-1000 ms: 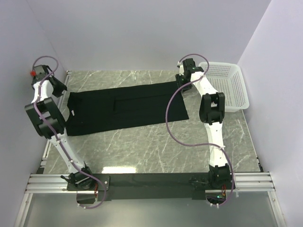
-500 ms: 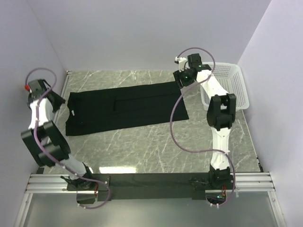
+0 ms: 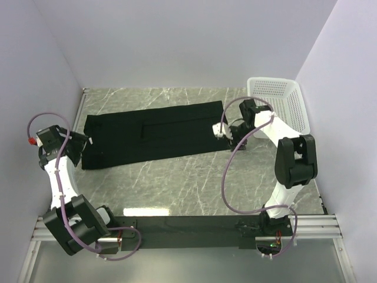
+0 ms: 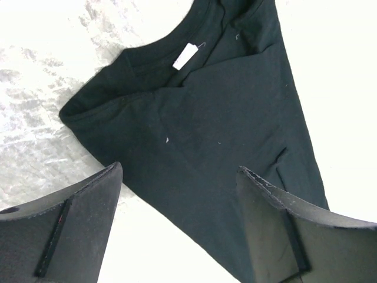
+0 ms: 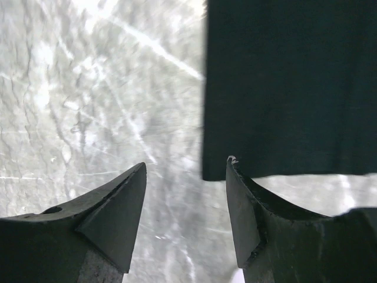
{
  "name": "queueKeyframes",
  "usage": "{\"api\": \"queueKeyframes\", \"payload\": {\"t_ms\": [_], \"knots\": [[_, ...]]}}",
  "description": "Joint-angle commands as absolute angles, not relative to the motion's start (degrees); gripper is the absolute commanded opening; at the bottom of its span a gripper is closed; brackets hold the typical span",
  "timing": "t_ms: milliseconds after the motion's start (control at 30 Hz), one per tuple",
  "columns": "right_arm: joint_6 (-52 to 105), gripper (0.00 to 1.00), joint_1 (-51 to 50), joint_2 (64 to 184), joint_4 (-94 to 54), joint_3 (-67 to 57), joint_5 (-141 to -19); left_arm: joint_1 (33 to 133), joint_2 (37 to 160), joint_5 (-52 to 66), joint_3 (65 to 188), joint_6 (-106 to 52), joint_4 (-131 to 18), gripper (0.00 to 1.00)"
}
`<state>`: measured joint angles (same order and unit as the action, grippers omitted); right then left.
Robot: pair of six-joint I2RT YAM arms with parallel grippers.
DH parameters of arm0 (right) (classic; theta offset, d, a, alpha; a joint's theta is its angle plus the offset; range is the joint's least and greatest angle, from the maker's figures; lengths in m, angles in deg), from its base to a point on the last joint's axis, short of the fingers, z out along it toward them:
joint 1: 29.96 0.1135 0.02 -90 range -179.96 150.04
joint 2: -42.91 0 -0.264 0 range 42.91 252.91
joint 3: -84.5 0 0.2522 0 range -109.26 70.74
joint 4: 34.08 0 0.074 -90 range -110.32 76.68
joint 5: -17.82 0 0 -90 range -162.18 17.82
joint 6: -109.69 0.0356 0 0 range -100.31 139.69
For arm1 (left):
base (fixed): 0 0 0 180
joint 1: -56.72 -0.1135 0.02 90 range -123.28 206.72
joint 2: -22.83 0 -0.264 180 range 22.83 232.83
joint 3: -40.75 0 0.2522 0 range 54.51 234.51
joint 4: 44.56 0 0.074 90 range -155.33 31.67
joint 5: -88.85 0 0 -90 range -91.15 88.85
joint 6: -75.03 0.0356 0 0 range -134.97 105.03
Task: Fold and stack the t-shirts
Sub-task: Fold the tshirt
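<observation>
Black t-shirt [image 3: 153,134] now lies released, a long strip. Pulled back, left gripper [image 4: 178,171] gapes wide, empty, collar [image 4: 154,46] beyond its jaws; right gripper [image 5: 185,165] parted, empty, hem corner [image 5: 213,170] at its tips. Cross-fold likely next.

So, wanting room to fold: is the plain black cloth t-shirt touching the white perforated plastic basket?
Apart. The top external view shows bare marble table between the hem end of the black cloth t-shirt and the white perforated plastic basket.

we see the t-shirt [image 3: 153,132] as matt black cloth, soft, bits of lint. table [image 3: 194,177] is glossy grey marble-look, smooth. basket [image 3: 293,112] is white perforated plastic. left gripper [image 4: 179,171] fingers [image 4: 65,230] matt black, rough-edged. near rail [image 3: 53,227] is bare metal.
</observation>
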<state>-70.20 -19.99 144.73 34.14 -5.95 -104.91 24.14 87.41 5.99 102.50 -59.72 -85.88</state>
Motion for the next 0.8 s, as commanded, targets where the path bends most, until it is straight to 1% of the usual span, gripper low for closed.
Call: {"api": "queueKeyframes", "payload": {"t_ms": [0,133,300,433,767], "knots": [[-75.86,0.63,-18.9,141.97,29.99,-2.57,-102.07,23.59,85.68,6.94,101.8,-61.55,-88.54,0.84],[-69.8,0.62,-16.61,141.43,22.05,2.35,-98.2,22.62,84.01,6.85,100.74,-61.46,-90.58,0.84],[-63.64,0.6,-15.02,144.33,15.38,2.01,-94.16,21.92,82.69,7.99,99.69,-61.81,-90.85,0.84],[-61.79,0.59,-14.23,146.0,13.43,1.57,-91.44,21.65,82.25,7.82,99.6,-61.11,-91.64,0.84],[-61.26,0.54,-13.18,147.67,12.46,3.06,-88.97,19.46,82.07,10.01,99.25,-62.42,-93.83,0.84]]}}
